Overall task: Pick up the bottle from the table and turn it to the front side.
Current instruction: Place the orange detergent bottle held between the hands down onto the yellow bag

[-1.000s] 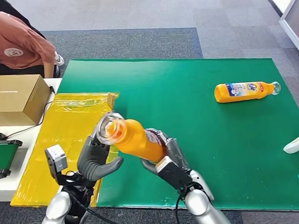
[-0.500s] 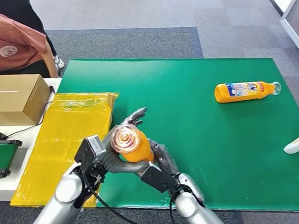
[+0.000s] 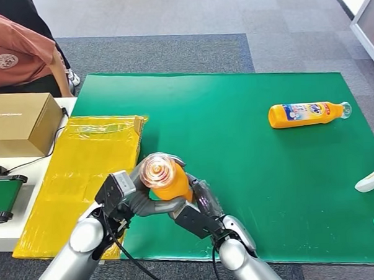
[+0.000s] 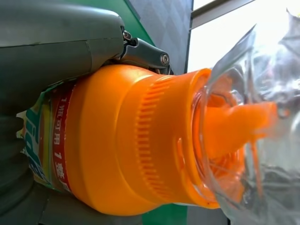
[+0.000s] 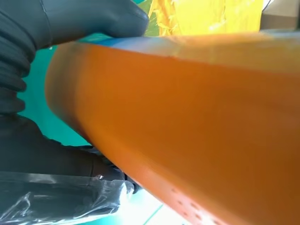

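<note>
- The robot's left hand [image 3: 143, 194] and right hand [image 3: 200, 204] meet over the near edge of the green mat [image 3: 252, 168], both wrapped around one orange plastic bottle with a clear cap [image 3: 164, 177].
- The left hand grips the bottle near its neck end, thumb and fingers curled around it; the left wrist view shows the grey thumb [image 4: 60, 44] pressed on the labelled shoulder, and the bottle [image 4: 134, 140] ending in a clear cap over an orange spout.
- The right hand holds the bottle's lower body from beneath; in the right wrist view dark fingers [image 5: 88, 18] lie across the smooth orange wall of the bottle [image 5: 198, 126].
- The held bottle is lifted off the mat, its clear cap pointing toward the head camera.
- To the left, a crinkled yellow plastic sheet [image 3: 78, 176] lies beside the mat, overlapping a white table [image 3: 6, 231].
- Farther left sit a brown cardboard box [image 3: 20, 122] and a cable.
- Far right on the mat lies a second orange bottle [image 3: 306, 114], on its side, well apart from the hands.
- A person in a rust-coloured top [image 3: 17, 57] is at the far left.
</note>
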`<state>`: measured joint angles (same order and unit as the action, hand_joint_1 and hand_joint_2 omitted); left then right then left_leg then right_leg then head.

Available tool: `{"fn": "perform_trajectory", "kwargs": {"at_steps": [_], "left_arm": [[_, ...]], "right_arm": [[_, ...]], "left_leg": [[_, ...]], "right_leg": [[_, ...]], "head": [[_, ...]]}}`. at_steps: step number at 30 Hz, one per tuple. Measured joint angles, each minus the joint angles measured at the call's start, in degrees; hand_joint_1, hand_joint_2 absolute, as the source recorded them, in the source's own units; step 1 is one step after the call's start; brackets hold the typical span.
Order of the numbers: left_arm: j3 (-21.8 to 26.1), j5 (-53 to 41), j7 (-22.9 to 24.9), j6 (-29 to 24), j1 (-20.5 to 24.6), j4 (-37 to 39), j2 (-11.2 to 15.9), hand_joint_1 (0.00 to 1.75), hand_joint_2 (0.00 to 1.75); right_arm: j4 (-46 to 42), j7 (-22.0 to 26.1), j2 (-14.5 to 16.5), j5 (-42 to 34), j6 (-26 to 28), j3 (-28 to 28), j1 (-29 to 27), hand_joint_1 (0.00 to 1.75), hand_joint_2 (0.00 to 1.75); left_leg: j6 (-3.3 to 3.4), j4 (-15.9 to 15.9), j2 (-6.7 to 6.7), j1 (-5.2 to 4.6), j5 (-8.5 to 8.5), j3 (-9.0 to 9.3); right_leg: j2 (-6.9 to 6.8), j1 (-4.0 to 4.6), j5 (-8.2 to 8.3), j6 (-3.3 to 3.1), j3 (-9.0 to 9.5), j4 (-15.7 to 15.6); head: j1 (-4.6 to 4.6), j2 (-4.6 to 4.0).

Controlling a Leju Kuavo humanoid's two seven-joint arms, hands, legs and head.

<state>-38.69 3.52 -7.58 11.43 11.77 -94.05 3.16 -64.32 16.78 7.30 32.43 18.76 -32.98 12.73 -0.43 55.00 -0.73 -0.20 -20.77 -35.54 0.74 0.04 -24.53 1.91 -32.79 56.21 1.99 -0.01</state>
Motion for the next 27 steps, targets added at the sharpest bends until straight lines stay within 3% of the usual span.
{"fn": "perform_trajectory", "kwargs": {"at_steps": [3,5,7,10,12,14,17,23,27], "left_arm": [[1.0,-0.7,-1.2,-2.9,-1.3,-0.2,0.0,1.75,1.75],[2.4,-7.1,-3.0,-9.2,-3.1,-1.0,0.0,1.75,1.75],[4.3,-21.3,-4.1,-20.7,-5.3,-2.4,-0.2,1.75,1.75],[7.9,-52.3,-1.6,-39.7,-8.6,-4.6,-0.9,1.75,1.75],[10.4,-69.9,1.6,-47.2,-10.7,-5.1,-1.4,1.75,1.75],[12.7,-80.8,4.8,-50.1,-12.3,-5.1,-2.0,1.75,1.75],[16.1,-89.7,9.0,-51.0,-12.9,-2.8,-2.4,1.75,1.75],[18.7,-91.5,12.9,-51.2,-11.5,5.5,-1.6,1.75,1.75],[16.8,-91.5,15.4,-51.3,-8.5,14.0,-0.7,1.75,1.75]], "right_arm": [[-0.7,-0.5,0.0,-0.4,0.4,0.3,-0.2,0.0,1.75],[-1.6,-1.2,-0.1,-1.3,1.4,1.4,-0.6,0.0,1.75],[-3.3,-1.9,-0.2,-2.3,2.8,3.3,-1.6,0.0,1.75],[-7.1,-2.5,-0.4,-3.9,4.2,7.4,-3.5,0.0,1.75],[-9.5,-2.4,-0.4,-4.9,4.9,10.1,-4.1,0.0,1.75],[-11.7,-2.1,-0.4,-5.7,5.5,12.3,-4.3,0.0,1.75],[-14.8,-1.2,-0.5,-7.1,6.0,14.6,-4.4,0.0,1.75],[-19.6,-0.2,-0.6,-8.3,6.1,16.0,-4.3,0.0,1.75],[-21.7,1.2,-0.7,-9.9,5.5,16.0,-4.2,0.0,1.75]], "left_leg": [[0.0,0.0,0.0,0.0,0.0,0.0],[0.0,0.0,0.0,0.0,0.0,0.0],[0.0,0.0,0.01,0.0,-0.01,-0.01],[0.01,0.0,-0.01,-0.01,-0.03,-0.05],[0.01,0.0,-0.01,-0.01,-0.04,-0.05],[0.01,0.0,-0.01,-0.01,-0.05,-0.05],[0.0,0.0,0.0,-0.01,-0.04,-0.04],[-0.05,0.0,0.02,0.02,0.06,-0.04],[-0.04,0.0,0.0,0.0,0.07,-0.04]], "right_leg": [[0.0,0.0,0.0,0.0,0.0,0.0],[0.0,0.0,0.0,0.0,-0.02,0.0],[0.0,-0.01,-0.01,0.0,-0.03,0.0],[-0.01,-0.01,-0.03,0.0,-0.03,0.0],[-0.01,-0.01,-0.04,0.0,-0.04,0.0],[0.0,-0.02,-0.04,-0.01,-0.06,0.0],[-0.01,-0.01,-0.04,-0.01,-0.06,0.0],[0.0,0.01,0.02,-0.08,-0.1,0.0],[-0.01,-0.01,0.03,-0.05,-0.07,0.0]], "head": [[0.0,0.01],[-0.01,0.0],[0.0,-0.01],[0.0,-0.01],[-0.01,0.01],[-0.01,0.01],[-0.01,0.01],[0.0,-0.01],[0.0,-0.01]]}}
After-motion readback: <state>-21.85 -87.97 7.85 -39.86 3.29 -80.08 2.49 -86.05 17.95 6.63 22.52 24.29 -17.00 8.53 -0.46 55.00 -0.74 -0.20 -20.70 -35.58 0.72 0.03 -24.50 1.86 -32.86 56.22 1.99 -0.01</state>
